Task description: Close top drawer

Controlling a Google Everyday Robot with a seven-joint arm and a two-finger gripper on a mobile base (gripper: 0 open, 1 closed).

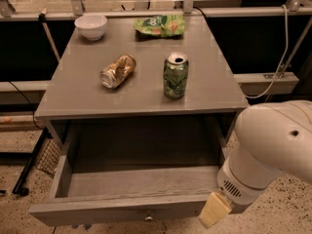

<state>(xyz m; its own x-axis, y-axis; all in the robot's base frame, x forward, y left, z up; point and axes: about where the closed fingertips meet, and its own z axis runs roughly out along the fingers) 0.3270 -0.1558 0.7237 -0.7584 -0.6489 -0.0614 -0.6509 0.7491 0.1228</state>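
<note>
Hovering claw nr top drawer (out)

Counter, grey, carrying: white bowl, back left; green snack bag, back centre; gold can, on its side; green can, upright, opened, near it. Pincer: bottom right.
</note>
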